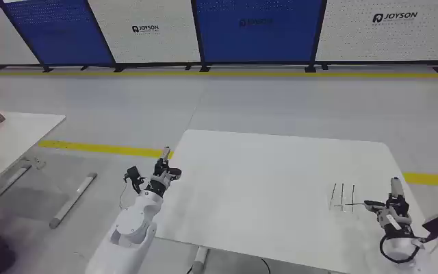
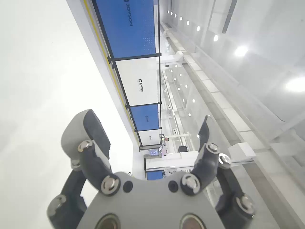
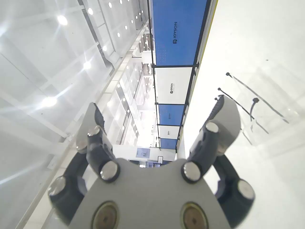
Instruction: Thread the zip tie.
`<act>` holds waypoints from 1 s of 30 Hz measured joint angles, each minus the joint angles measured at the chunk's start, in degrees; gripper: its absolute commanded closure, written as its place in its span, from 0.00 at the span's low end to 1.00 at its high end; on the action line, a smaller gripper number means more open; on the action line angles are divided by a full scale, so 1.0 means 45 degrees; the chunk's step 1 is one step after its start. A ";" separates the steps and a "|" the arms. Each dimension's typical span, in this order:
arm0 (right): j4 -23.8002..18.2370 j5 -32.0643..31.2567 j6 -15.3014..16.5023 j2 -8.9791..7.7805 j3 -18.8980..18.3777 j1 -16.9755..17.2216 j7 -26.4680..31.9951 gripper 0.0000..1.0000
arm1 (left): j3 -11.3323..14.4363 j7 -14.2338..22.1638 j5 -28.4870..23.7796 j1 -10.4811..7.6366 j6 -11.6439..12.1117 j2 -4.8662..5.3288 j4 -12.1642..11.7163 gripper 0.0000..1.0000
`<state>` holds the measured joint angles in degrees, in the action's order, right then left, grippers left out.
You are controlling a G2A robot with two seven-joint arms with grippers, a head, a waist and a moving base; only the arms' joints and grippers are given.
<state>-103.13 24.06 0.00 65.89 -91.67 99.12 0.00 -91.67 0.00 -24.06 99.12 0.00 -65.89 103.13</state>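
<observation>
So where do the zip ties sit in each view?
Top view: zip ties on the table's right side.
Right wrist view: zip ties on the table beside the right gripper.
Left wrist view: tiny dark marks far off on the table, too small to tell.
Shared landmark: the blue wall panels.

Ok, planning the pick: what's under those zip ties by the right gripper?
The zip ties lie on a clear tray, the white table showing through it. A finger of the right gripper covers one tie's end; beneath there is hidden.
</observation>
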 measured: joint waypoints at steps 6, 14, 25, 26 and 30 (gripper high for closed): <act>0.0118 0.0062 -0.0085 -0.0086 -0.0224 -0.0222 0.1310 0.00 | 0.0000 0.0000 0.0000 0.0000 0.0000 0.0000 0.0000 0.00; 0.0675 0.0282 -0.1522 -0.0610 -0.1761 -0.1392 0.8106 0.00 | 0.0000 0.0000 0.0000 0.0000 0.0000 0.0000 0.0000 0.00; 0.1105 -0.0394 -0.1247 -0.0764 -0.2160 -0.1874 0.9660 0.00 | 0.0000 0.0000 0.0000 0.0000 0.0000 0.0000 0.0000 0.00; 0.1105 -0.0394 -0.1247 -0.0764 -0.2160 -0.1874 0.9660 0.00 | 0.0000 0.0000 0.0000 0.0000 0.0000 0.0000 0.0000 0.00; 0.1137 -0.0369 -0.1273 -0.0775 -0.2132 -0.1879 0.9687 0.00 | 0.0000 0.0000 0.0000 0.0000 0.0000 0.0000 0.0000 0.00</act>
<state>-98.02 22.41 -5.73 62.40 -101.27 90.67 43.59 -91.67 0.00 -24.06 99.12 0.00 -65.89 103.13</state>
